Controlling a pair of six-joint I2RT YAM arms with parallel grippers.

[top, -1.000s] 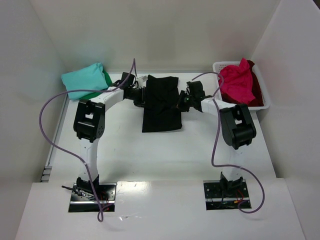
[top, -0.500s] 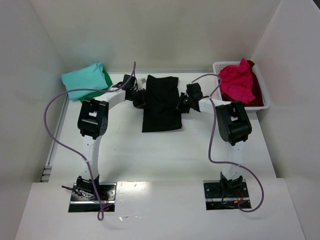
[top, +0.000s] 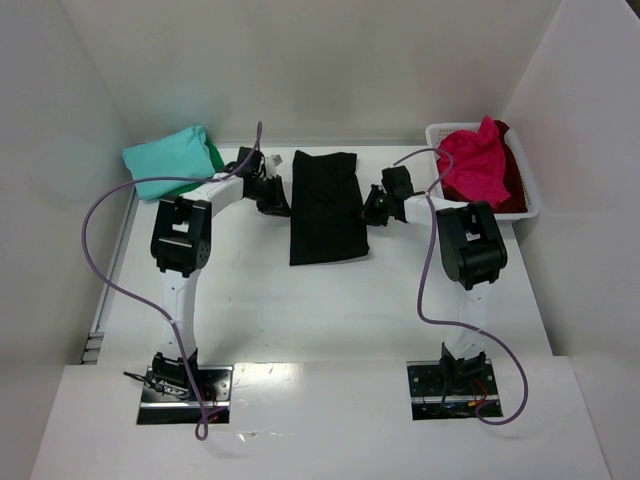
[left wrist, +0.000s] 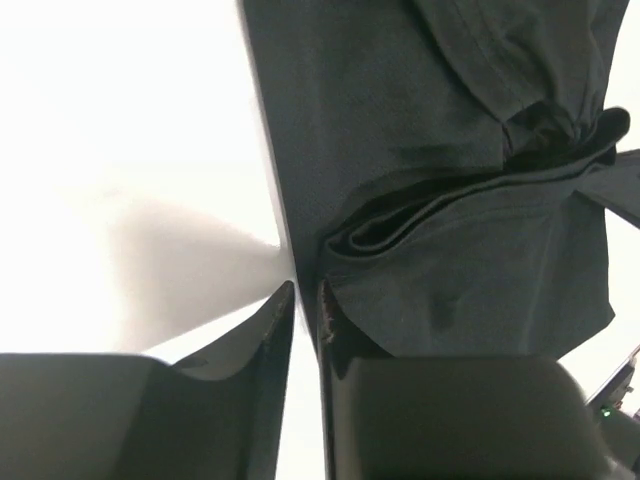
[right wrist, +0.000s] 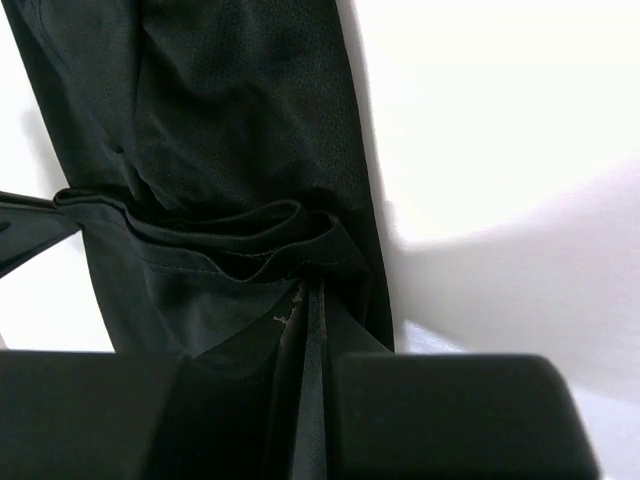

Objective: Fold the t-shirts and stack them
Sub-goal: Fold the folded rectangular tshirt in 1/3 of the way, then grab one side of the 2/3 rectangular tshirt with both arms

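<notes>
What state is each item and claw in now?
black t-shirt, folded into a long strip, flat on the table.
teal t-shirt, folded, lying on the green t-shirt.
green t-shirt, mostly hidden underneath.
pink-red t-shirt, crumpled in the basket.
dark red t-shirt, bunched beneath it.
left claw, nearly shut at the black t-shirt's edge; grip unclear.
right claw, shut on the black t-shirt's edge.

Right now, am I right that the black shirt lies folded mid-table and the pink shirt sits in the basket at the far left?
Not quite: the basket holding the pink shirt is at the far right, not the far left, as the top view shows. The black shirt does lie folded mid-table.
</notes>
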